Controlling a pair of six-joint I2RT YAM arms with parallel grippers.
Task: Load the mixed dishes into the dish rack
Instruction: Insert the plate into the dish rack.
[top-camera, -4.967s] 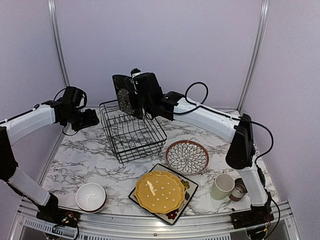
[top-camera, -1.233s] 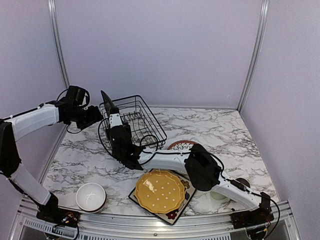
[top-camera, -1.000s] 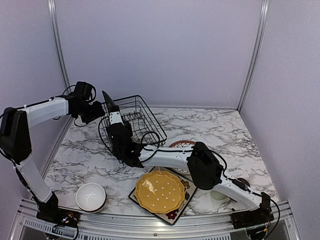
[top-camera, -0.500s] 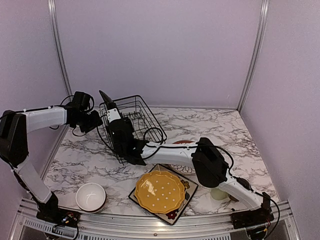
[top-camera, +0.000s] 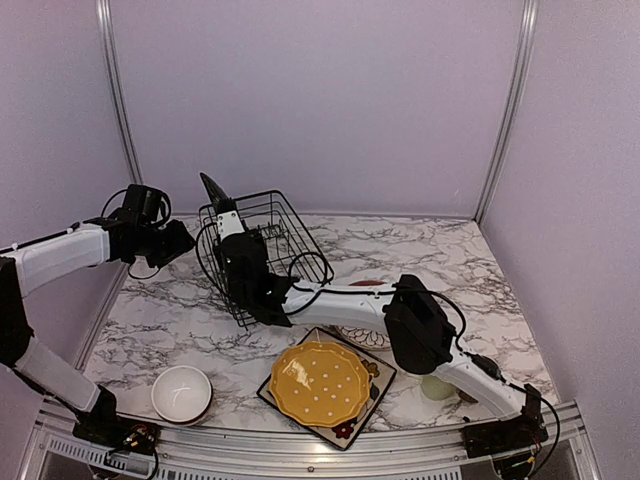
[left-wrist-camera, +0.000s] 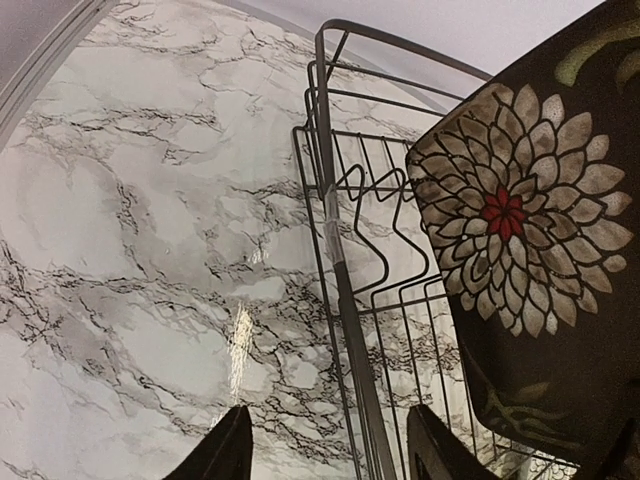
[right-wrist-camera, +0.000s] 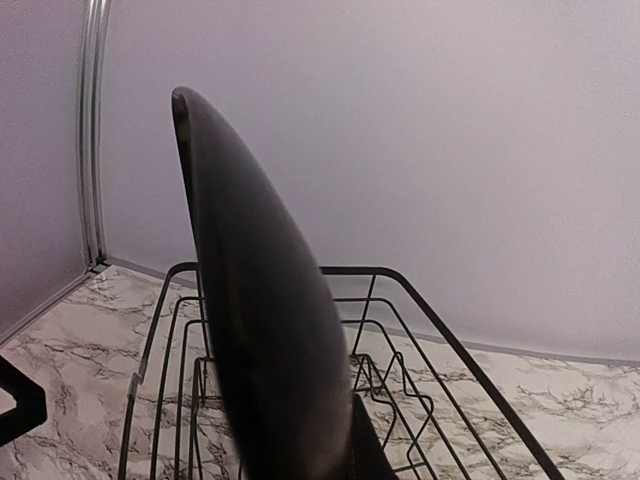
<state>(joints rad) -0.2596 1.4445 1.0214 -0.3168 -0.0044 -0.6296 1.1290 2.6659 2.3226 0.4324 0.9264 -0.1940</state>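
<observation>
The dish rack (top-camera: 290, 240), a black wire basket, sits tilted at the back left of the marble table. My right gripper (top-camera: 235, 245) is shut on a black square plate (top-camera: 213, 190) with a white-and-red flower (left-wrist-camera: 505, 215), held on edge at the rack's left end. In the right wrist view the plate (right-wrist-camera: 255, 300) fills the middle, edge-on, above the rack's wires (right-wrist-camera: 440, 330). My left gripper (top-camera: 180, 243) hangs open just left of the rack, its fingers (left-wrist-camera: 230, 450) stopping short of the rim (left-wrist-camera: 335, 250).
A yellow dotted plate (top-camera: 320, 383) lies on a cream square plate (top-camera: 375, 372) with a black rim at the front. A white bowl (top-camera: 182, 392) stands front left. My right arm partly hides a patterned round plate (top-camera: 365, 338) and a pale green mug (top-camera: 435, 387). A metal frame rail (left-wrist-camera: 40, 70) borders the table's left edge.
My left gripper has closed somewhat but stayed beside the rack's rim. The right gripper has kept hold of the plate, moving it lower and to the left.
</observation>
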